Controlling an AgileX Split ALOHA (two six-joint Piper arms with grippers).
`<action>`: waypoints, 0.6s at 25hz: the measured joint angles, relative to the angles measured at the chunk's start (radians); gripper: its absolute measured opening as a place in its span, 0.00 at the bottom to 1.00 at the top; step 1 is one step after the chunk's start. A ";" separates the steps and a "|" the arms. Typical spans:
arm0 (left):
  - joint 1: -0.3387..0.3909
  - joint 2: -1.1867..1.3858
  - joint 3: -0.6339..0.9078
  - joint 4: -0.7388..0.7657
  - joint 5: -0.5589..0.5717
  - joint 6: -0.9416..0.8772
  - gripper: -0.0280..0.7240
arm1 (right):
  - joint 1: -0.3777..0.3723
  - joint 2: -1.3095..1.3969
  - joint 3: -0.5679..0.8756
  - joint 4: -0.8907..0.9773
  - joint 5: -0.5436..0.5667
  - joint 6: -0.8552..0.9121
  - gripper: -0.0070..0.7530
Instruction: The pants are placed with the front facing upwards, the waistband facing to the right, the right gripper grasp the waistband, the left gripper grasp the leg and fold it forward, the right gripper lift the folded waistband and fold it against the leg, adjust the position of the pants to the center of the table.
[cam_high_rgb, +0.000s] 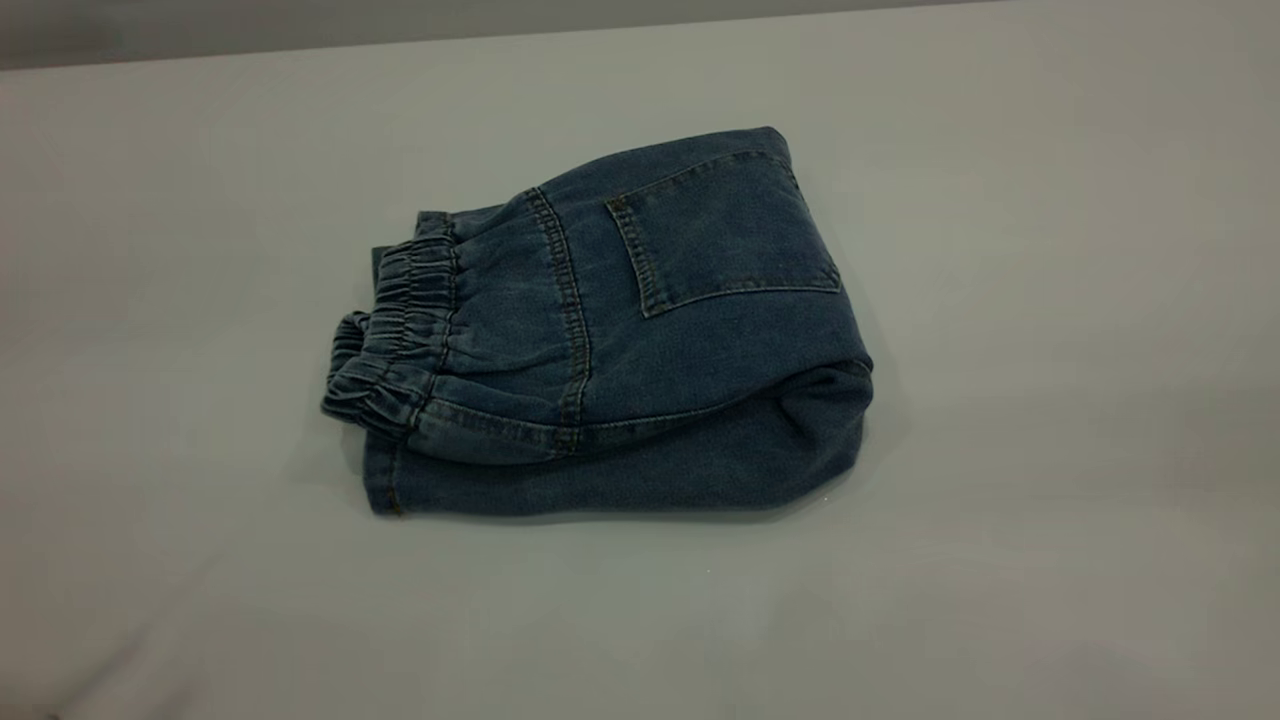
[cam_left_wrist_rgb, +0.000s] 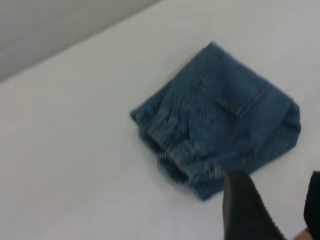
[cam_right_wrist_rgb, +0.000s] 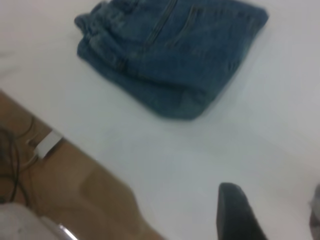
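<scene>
Folded pants (cam_right_wrist_rgb: 172, 55) on white table (cam_right_wrist_rgb: 250, 130)

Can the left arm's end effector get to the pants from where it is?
Probably yes. The left end effector hangs close to the folded pants, with only bare table between them.

The table (cam_high_rgb: 1050, 300) is a wide, plain, pale matte surface. One thing lies directly on it: the pants (cam_high_rgb: 690, 330), blue denim, folded into a compact bundle near the middle. The gathered waistband (cam_high_rgb: 400, 340) sits on top of the bundle at its left end in the exterior view, above a folded leg layer that rests flat on the table. A stitched patch pocket (cam_high_rgb: 725, 235) faces up. In the right wrist view the table's edge shows, with brown flooring beyond it.
</scene>
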 joint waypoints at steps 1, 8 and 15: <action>0.000 -0.033 0.031 0.017 0.000 -0.026 0.43 | 0.000 0.000 0.000 0.000 0.008 0.000 0.36; 0.000 -0.274 0.190 0.115 0.023 -0.145 0.43 | 0.000 -0.006 0.008 0.031 0.107 0.000 0.36; 0.000 -0.495 0.336 0.214 -0.002 -0.334 0.43 | 0.000 -0.006 0.025 0.025 0.075 0.008 0.37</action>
